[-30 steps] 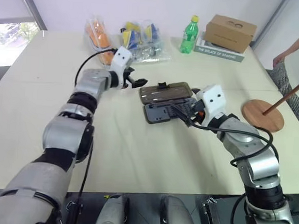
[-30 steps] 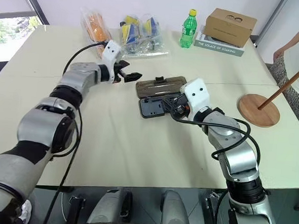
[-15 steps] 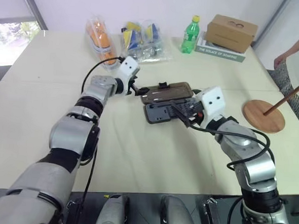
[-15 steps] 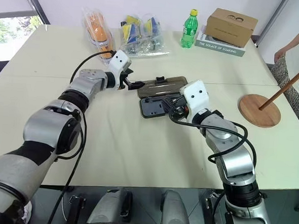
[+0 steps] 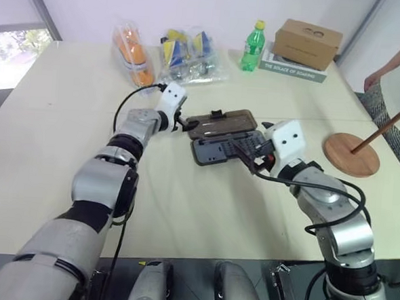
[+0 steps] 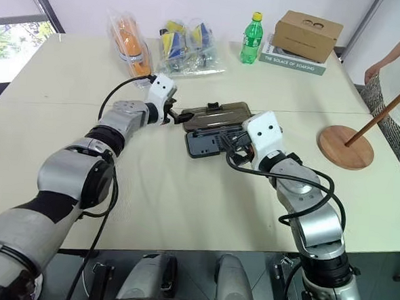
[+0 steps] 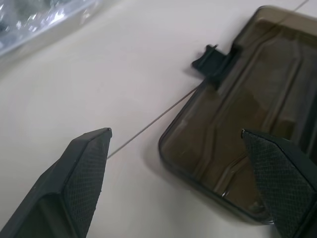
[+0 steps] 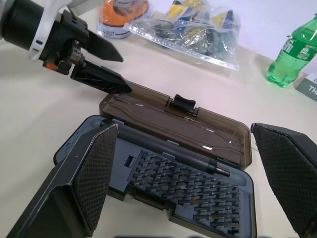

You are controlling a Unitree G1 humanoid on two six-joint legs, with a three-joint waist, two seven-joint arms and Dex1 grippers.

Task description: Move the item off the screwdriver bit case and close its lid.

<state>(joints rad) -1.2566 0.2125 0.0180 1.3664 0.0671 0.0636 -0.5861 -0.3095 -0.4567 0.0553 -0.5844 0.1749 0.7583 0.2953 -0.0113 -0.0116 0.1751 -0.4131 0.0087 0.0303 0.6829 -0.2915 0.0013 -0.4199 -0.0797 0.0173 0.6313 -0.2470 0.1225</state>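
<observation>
Right end effector (image 8: pixel 183 163) spread wide just before the open screwdriver bit case (image 5: pixel 226 150) at mid-counter (image 5: pixel 183 210), long axis left-right, lid (image 5: pixel 222 123) flat behind, left end effector (image 8: pixel 106 67) open at its left corner, wooden stand (image 5: pixel 352 152) far right.

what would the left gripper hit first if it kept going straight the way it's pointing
Most likely the lid of the screwdriver bit case. The open left gripper points at the lid's near corner, one finger already over it. How high it sits above the lid is hard to judge.
</observation>
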